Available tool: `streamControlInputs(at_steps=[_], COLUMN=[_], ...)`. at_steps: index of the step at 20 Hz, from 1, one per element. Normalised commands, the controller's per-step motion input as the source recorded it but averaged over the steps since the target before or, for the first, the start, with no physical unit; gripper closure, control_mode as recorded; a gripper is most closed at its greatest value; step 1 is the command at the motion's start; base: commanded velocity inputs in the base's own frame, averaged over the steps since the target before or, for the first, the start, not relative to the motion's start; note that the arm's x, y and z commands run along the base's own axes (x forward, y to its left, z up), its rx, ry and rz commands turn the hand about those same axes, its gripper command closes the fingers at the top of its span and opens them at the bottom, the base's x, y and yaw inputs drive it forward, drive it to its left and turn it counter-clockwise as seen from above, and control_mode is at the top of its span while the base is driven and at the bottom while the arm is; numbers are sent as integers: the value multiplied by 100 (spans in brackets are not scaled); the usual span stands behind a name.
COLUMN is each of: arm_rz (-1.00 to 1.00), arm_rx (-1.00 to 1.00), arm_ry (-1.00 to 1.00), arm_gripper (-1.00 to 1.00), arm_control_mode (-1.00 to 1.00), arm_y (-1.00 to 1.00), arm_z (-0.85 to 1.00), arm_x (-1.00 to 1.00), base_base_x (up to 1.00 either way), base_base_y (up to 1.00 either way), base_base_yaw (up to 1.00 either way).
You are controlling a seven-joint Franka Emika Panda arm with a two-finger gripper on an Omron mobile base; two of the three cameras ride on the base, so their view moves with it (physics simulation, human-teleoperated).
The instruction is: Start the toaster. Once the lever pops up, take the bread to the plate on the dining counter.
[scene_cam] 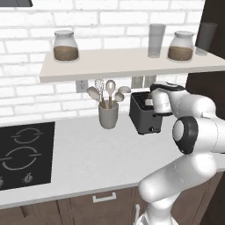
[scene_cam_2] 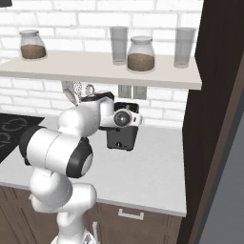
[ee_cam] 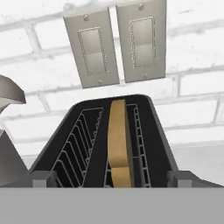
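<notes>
Two glass jars (scene_cam: 66,45) of brown grains sit on a pale wooden shelf (scene_cam: 132,66) in the left base view, with two empty grey tumblers (scene_cam: 156,40) among them. Below, a small dark grey-black boxy toaster (scene_cam: 143,115) stands on the grey-white counter (scene_cam: 96,158) against the white brick wall, just beside a grey utensil cup (scene_cam: 108,115) holding pale spoons and a whisk. A black cooktop (scene_cam: 24,154) is set into the counter's left end; bare counter lies between it and the cup. The white arm's gripper (scene_cam: 159,102) hangs over the toaster's right side.

From the right base view, the toaster (scene_cam_2: 121,136) stands near the wall with open counter (scene_cam_2: 152,176) before it and to its right, up to a tall dark brown cabinet side (scene_cam_2: 209,119). The hand (scene_cam_2: 125,117) is directly above the toaster.

Looking along the hand, the toaster's (ee_cam: 153,131) top has two slots with wire racks. A tan-brown square slice of bread (ee_cam: 118,144) stands upright on edge in the right slot; the left slot holds nothing. Two grey wall light switches are above. The finger tips (ee_cam: 43,178) stand wide apart at either side of the toaster, gripping nothing.
</notes>
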Motion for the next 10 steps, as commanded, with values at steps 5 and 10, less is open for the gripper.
streamControlInputs(at_steps=[5,10], arm_rz=[0,0], arm_rx=[0,0], arm_ry=[0,0], arm_gripper=[-100,-100], arm_control_mode=[-100,-100], arm_y=[0,-1], arm_z=[0,0], arm_x=[7,11], base_base_x=[0,0], base_base_y=[0,0], base_base_yaw=[0,0])
